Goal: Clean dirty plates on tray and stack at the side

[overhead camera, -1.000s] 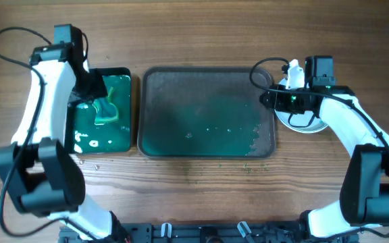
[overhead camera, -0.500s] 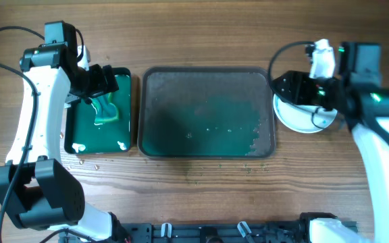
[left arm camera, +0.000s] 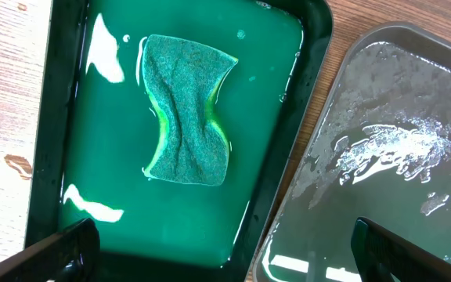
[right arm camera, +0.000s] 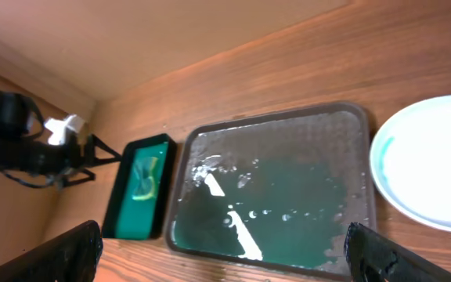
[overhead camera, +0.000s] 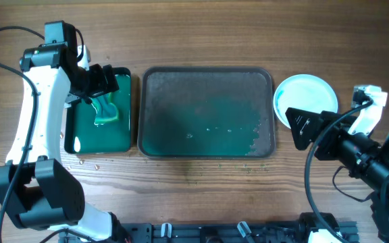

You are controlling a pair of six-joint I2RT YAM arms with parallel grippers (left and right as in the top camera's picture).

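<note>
The dark tray (overhead camera: 206, 112) lies mid-table, holding only teal water and foam; it also shows in the wrist views (left arm camera: 382, 157) (right arm camera: 272, 188). To its right a round white plate (overhead camera: 306, 98) (right arm camera: 429, 164) rests on the wood, faintly teal-tinted; whether others lie beneath it I cannot tell. My right gripper (overhead camera: 297, 128) (right arm camera: 233, 258) hangs open, high above the table just in front of the plate, with nothing between its jaws. My left gripper (overhead camera: 107, 82) (left arm camera: 225, 254) is open above the small green tray (overhead camera: 100, 111), clear of the sponge (left arm camera: 186, 110).
The green tray (left arm camera: 69, 117) is full of green water, and the sponge (overhead camera: 105, 111) lies in it. It stands close against the big tray's left rim. Water drops spot the wood (overhead camera: 86, 162) in front of it. In the right wrist view the left arm (right arm camera: 22, 141) shows far left.
The right gripper opened, left the plate and pulled back and up toward the front right. The left gripper opened and rose off the sponge, which stays in the green tray.
</note>
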